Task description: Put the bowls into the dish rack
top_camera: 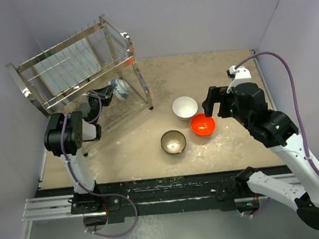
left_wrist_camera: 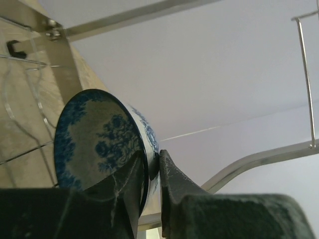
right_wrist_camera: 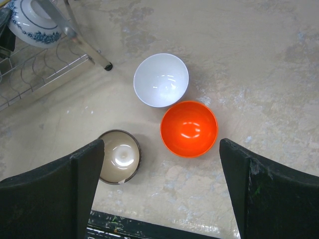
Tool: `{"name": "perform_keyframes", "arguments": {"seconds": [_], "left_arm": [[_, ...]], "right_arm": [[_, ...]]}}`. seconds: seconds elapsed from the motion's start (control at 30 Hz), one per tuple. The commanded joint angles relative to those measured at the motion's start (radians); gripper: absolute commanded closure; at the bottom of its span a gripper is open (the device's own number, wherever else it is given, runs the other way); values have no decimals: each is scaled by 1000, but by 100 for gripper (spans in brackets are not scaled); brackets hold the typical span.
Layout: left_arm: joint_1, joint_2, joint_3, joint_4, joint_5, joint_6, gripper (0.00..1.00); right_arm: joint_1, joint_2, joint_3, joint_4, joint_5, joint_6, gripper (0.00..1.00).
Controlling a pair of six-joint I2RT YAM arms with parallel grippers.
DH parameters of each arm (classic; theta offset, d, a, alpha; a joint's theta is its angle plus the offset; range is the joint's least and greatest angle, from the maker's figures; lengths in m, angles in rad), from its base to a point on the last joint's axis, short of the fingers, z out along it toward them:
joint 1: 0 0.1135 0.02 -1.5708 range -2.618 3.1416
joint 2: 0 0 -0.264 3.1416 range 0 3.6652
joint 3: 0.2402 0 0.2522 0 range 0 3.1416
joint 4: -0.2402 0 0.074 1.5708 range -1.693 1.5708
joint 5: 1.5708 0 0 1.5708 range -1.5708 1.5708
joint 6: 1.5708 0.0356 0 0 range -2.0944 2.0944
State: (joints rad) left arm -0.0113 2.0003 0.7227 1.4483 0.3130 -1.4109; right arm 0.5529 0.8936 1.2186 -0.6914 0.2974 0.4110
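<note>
Nearest the arm bases, a dark brown bowl (top_camera: 173, 142) with a shiny pale inside is seen upright on the table (top_camera: 229, 79). Just beyond it and to its right, an orange-red bowl (top_camera: 203, 125) is set, with a white bowl (top_camera: 185, 107) close behind it. All three are empty. The right gripper (right_wrist_camera: 160, 148) is held above the orange-red bowl with its fingers spread wide and nothing between them.

Farther back on the left, the dish rack (top_camera: 144, 90) is placed, a pale tray (top_camera: 67, 69) lying in its upper tier. The left gripper (left_wrist_camera: 152, 169) is reached in under that tier and is clamped on the rim of a blue-and-white bowl (left_wrist_camera: 94, 134), which is tipped on edge in the lower tier. The rack's corner leg (right_wrist_camera: 84, 45) stands between this bowl and the white one.
</note>
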Motion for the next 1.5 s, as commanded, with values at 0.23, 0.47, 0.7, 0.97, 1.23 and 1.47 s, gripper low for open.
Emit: {"name": "perform_keyframes", "arguments": {"seconds": [0.23,0.47,0.7,0.97,1.23,1.47], "left_arm": [[31,-111,-75,-259,-52,64,63],[41,-236,-45,-562,-102,127,54],[45,-325,27,-888,-159,193,42],[44,-365,87,-1065,-195,235,31],[45,-460,107,-1168,-218,321,24],[33,-503,67,-1089,-148,409,24]], "right_arm": [[-7,-18,-1,24,3,-2,1],[-5,-24,-5,23,3,-4,1],[-5,-33,-8,27,-3,-5,1],[-6,-68,-25,18,6,-5,1],[-6,-84,-39,19,-6,4,1],[-6,-97,-55,31,-17,9,1]]}}
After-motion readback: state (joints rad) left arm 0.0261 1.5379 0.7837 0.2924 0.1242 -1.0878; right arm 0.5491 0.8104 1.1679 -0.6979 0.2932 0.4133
